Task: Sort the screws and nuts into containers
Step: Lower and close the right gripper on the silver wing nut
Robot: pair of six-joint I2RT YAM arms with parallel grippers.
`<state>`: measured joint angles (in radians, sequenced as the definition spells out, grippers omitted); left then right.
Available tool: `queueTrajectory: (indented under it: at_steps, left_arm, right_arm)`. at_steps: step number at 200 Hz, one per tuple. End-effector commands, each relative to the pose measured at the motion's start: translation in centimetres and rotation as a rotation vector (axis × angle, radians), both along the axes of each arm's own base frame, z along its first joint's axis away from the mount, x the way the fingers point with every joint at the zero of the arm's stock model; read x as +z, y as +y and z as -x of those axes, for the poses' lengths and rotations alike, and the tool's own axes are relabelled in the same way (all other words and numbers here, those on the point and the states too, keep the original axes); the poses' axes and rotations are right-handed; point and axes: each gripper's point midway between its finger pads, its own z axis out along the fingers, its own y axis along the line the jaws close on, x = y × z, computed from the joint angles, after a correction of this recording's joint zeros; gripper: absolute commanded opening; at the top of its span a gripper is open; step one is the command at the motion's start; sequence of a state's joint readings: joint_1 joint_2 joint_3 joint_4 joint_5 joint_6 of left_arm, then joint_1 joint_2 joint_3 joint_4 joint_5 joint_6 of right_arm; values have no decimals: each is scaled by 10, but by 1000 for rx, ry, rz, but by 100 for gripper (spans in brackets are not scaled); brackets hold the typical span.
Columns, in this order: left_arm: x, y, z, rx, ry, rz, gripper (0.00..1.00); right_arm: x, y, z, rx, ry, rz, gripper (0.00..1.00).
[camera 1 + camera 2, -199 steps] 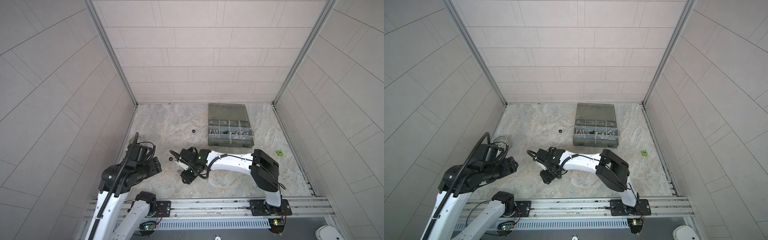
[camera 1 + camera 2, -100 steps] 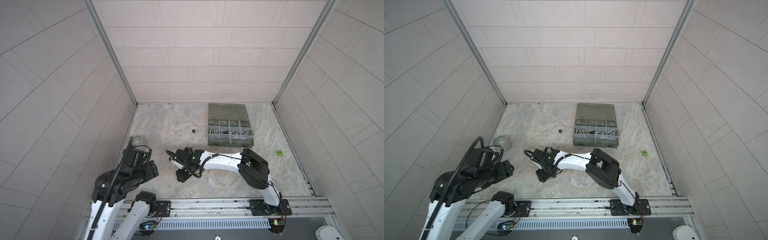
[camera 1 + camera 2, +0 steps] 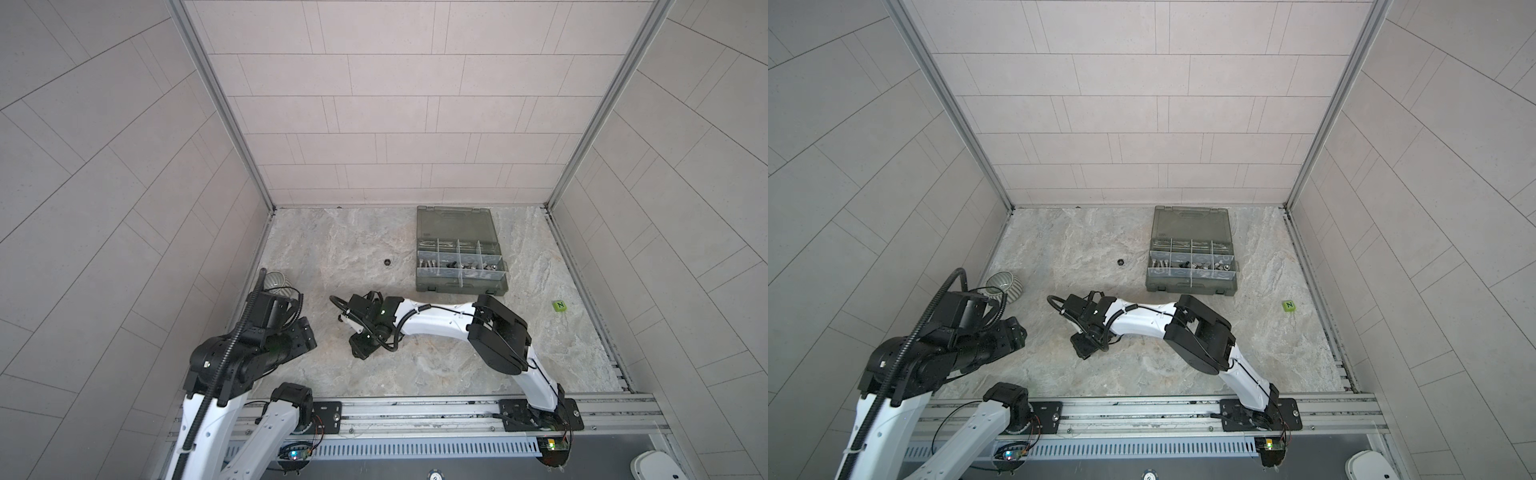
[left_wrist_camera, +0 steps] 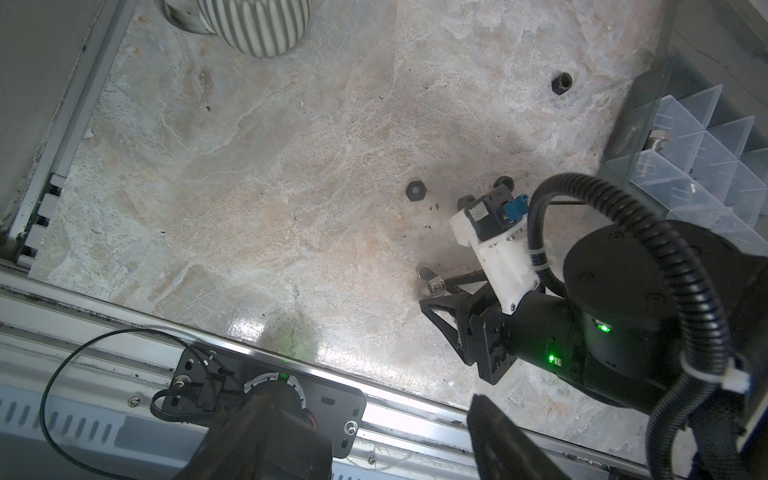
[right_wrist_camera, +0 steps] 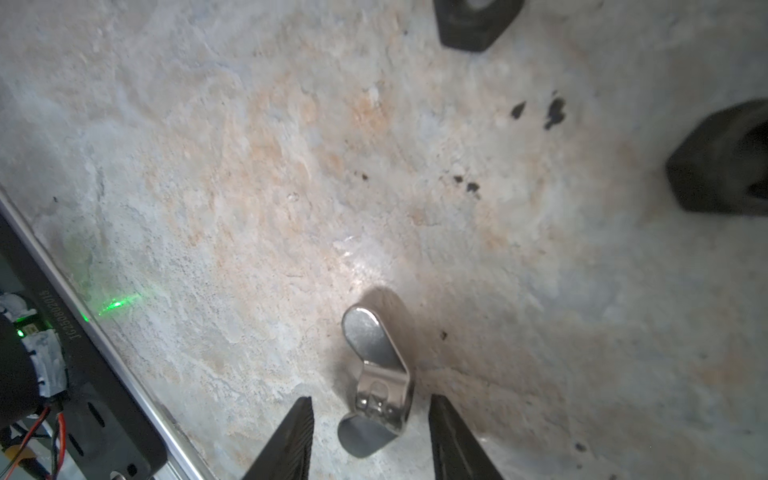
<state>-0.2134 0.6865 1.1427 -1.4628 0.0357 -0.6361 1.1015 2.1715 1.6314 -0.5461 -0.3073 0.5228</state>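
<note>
Silver wing nut lies flat on the desk, between the right fingers. These are part-open with a gap on either side, gripping nothing. Left fingers are wide apart and empty. Green cube reads "N". The printed number on the black plate is too blurred to read. Two black hex nuts are cut off by the frame edge. Organizer box sits far back, contents indistinct.

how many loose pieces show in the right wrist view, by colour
silver wing nut: 1, lying between the open fingers of the right gripper, not yet pinched
black nuts: 2, both cut off by the edge of the picture
total: 3
</note>
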Motion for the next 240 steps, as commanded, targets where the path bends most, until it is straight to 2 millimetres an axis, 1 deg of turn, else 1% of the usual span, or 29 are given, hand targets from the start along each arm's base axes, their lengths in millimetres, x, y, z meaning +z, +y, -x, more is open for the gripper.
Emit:
queueTrajectory:
  at_steps: [1,41,60,85,129,158,169,202,207,230,240]
  left_arm:
    - [7,2,-6,2,-20,-11,80]
    - [8,0,-12,-4,-22,-10,81]
    - [9,0,-13,-4,-26,-11,81]
    - [9,1,-14,-1,-27,-19,81]
    - [7,0,-16,-9,-20,-19,81]
    - [3,-3,-21,-22,-9,-15,80]
    - [3,-5,-23,-29,-9,-11,81]
    - [6,-9,-30,-47,-26,2,81]
    - [2,-11,-34,-49,-1,-1,81]
    - [2,-13,-38,-57,0,3,81]
    - [2,-14,-41,-60,-4,5,81]
  right_arm:
    - [-18,-7,-6,-18,4,55,46]
    - [-22,-1,-5,37,18,53,46]
    - [-25,-2,-6,55,12,74,46]
    - [-33,-10,-4,58,17,109,41]
    - [-47,-29,1,45,19,171,38]
    - [-54,-40,-1,31,2,222,29]
    - [-57,-45,-2,28,-1,244,28]
    - [-59,-64,1,56,-57,344,29]
    - [-60,-67,1,59,-66,358,29]
    - [-59,-75,1,59,-91,382,24]
    - [-55,-77,0,55,-101,383,21]
